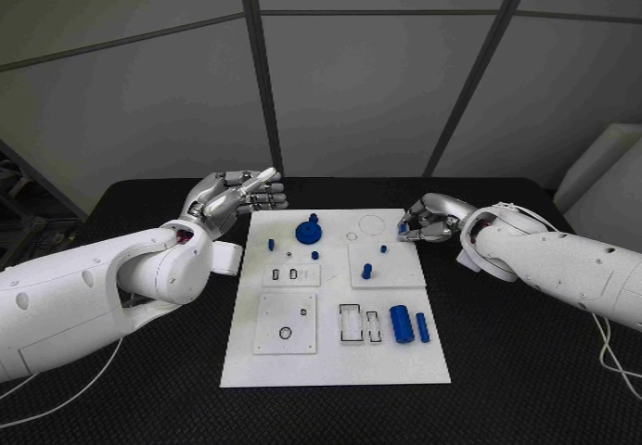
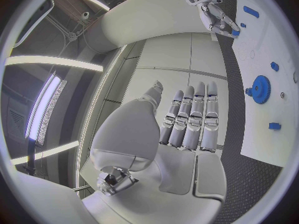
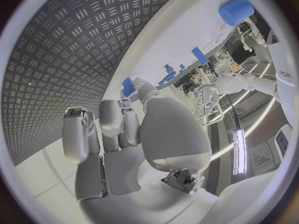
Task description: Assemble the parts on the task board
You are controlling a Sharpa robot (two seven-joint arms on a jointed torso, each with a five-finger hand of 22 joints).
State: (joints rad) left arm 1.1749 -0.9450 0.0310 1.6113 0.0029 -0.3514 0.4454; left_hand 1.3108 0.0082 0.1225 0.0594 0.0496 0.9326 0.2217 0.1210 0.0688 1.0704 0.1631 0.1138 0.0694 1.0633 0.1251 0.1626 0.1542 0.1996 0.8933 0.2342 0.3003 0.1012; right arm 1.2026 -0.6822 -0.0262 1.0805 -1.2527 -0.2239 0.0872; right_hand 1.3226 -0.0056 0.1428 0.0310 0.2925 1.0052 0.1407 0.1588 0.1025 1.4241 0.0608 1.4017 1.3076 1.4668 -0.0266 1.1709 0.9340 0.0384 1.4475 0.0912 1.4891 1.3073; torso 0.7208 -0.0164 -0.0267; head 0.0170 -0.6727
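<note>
The white task board [image 1: 335, 357] lies mid-table. A blue gear [image 1: 308, 229] stands near its far edge, with small blue pegs [image 1: 270, 245] around it. Two blue cylinders [image 1: 402, 324] lie at the right. My left hand [image 1: 241, 195] hovers over the board's far left corner, its fingers [image 2: 187, 114] straight, side by side and holding nothing. My right hand [image 1: 429, 221] is at the far right corner and pinches a small blue part [image 1: 403, 227] between thumb and fingertip just above the board. The same pinch on the small blue part [image 3: 129, 87] appears in the right wrist view.
Raised white plates with slots [image 1: 288, 323] sit on the board's left half, and rectangular cut-outs [image 1: 351, 321] lie beside the cylinders. Thin circle outlines are near my right hand. Black textured table [image 1: 535, 371] surrounds the board.
</note>
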